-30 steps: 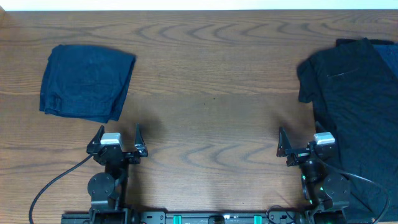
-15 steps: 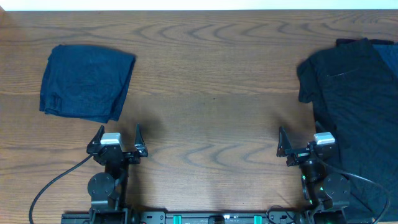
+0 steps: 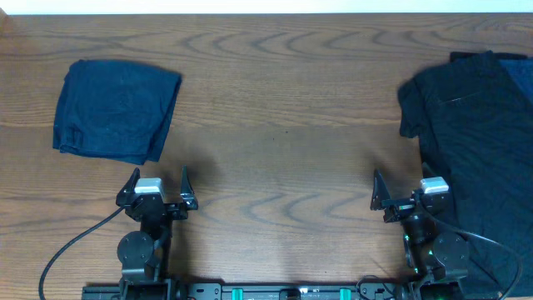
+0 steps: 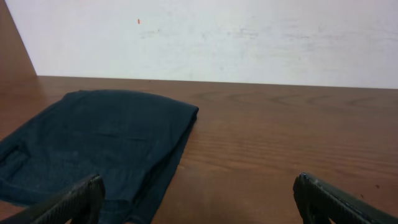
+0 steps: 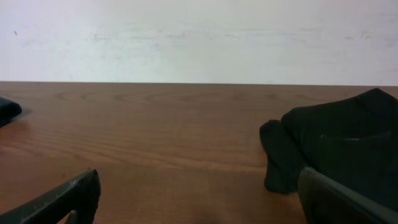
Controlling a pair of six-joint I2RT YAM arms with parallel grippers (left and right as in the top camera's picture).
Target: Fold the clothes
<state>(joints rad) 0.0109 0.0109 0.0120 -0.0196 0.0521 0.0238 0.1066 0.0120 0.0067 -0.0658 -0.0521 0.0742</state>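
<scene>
A brown wooden desk (image 3: 283,125) with swirling grain is seen from above, filling nearly the whole frame. A thin white strip (image 3: 266,5) is shown along the top edge. In both wrist views a plain white wall (image 4: 261,37) is seen behind the desk's far edge, marked by a tiny red speck (image 4: 138,21) at upper left.

Bare table (image 3: 283,125) is passable across the middle, between navy garment (image 3: 115,108) far left and black pile (image 3: 475,142) right; left gripper (image 3: 158,179) has free wood ahead up to navy edge; right gripper (image 3: 402,190) just beside black pile, cloth crowding its outer side
</scene>
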